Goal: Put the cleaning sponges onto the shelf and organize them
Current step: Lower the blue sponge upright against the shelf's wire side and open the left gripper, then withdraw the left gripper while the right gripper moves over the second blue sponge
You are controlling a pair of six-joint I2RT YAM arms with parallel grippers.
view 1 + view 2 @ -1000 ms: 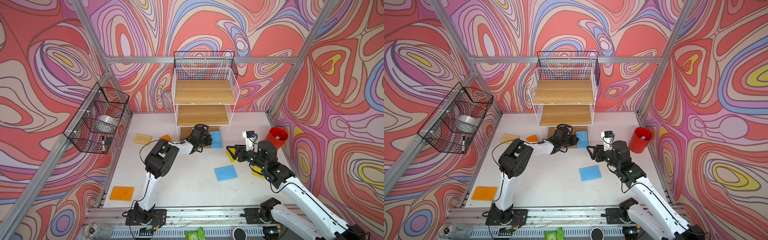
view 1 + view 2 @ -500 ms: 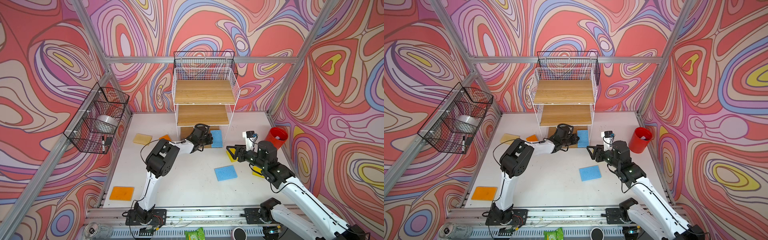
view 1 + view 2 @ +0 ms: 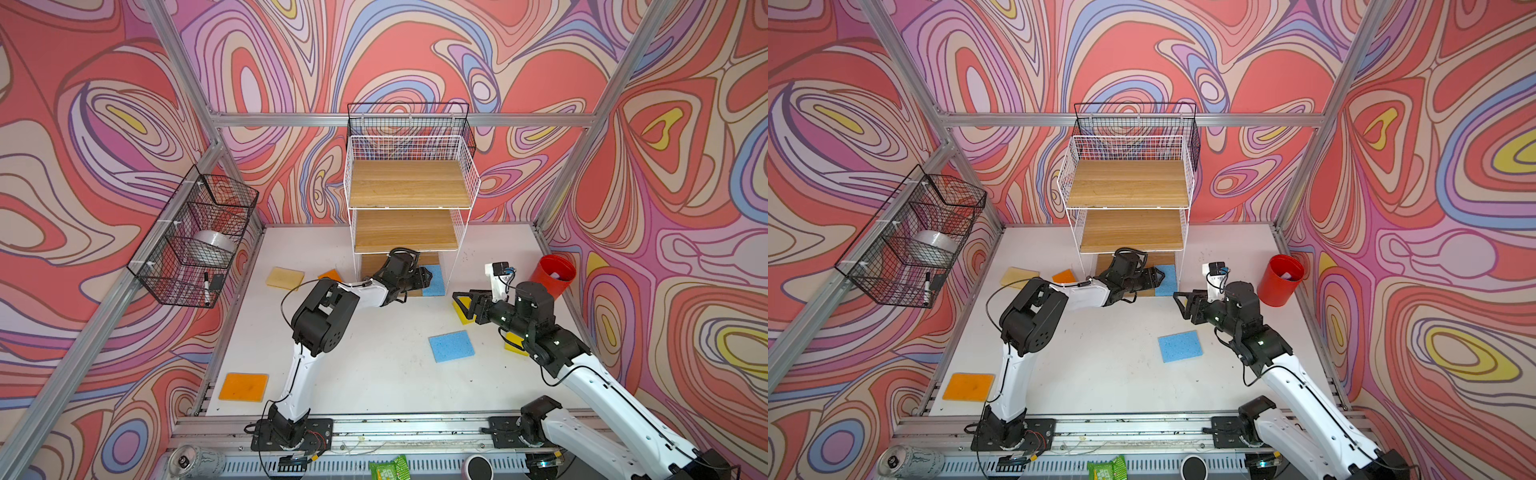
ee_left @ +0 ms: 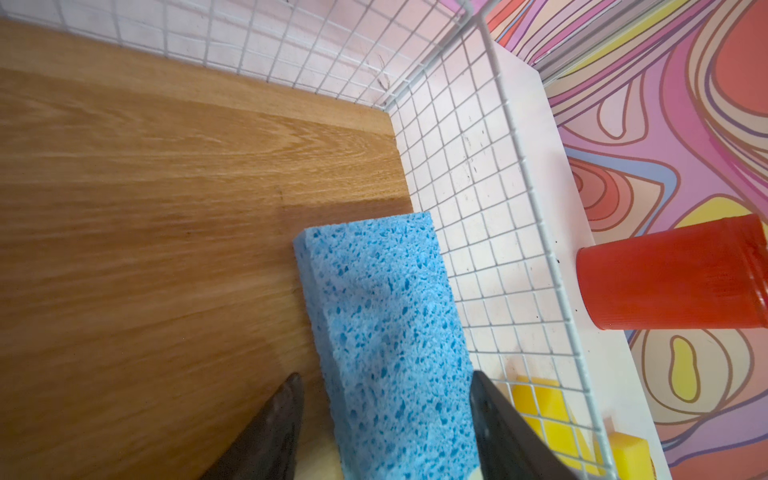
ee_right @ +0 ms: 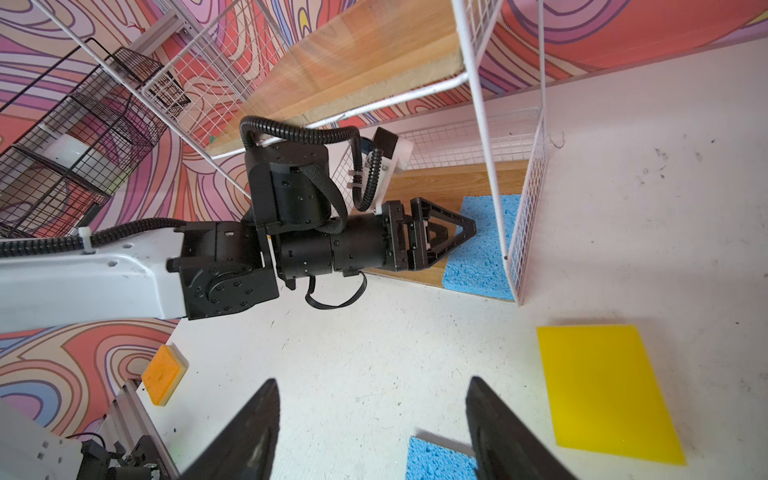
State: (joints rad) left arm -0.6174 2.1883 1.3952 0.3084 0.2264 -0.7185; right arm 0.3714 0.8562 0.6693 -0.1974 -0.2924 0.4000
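Observation:
A light blue sponge (image 4: 386, 324) lies flat on the lowest wood board of the white wire shelf (image 3: 409, 185), against its right grid wall. My left gripper (image 4: 385, 375) reaches under the middle tier and stands open around the sponge's near end, with a gap showing beside one finger. My right gripper (image 5: 372, 380) hovers open over the bare table, nothing between its fingers. Below and beside it lie a yellow sponge (image 5: 602, 386) and a second blue sponge (image 3: 451, 346). Another yellow sponge (image 3: 515, 345) is partly hidden under the right arm. An orange sponge (image 3: 244, 386), a tan-side-up one (image 3: 285, 277) and a small orange one (image 3: 330, 274) lie at the left.
A red cup (image 3: 552, 276) stands at the right behind the right arm. Black wire baskets (image 3: 195, 241) hang on the left wall, and another black basket (image 3: 409, 124) hangs behind the shelf top. The two upper boards carry nothing.
My left gripper has opened and let go of the blue sponge, which now rests on the bottom board. The right arm has not moved.

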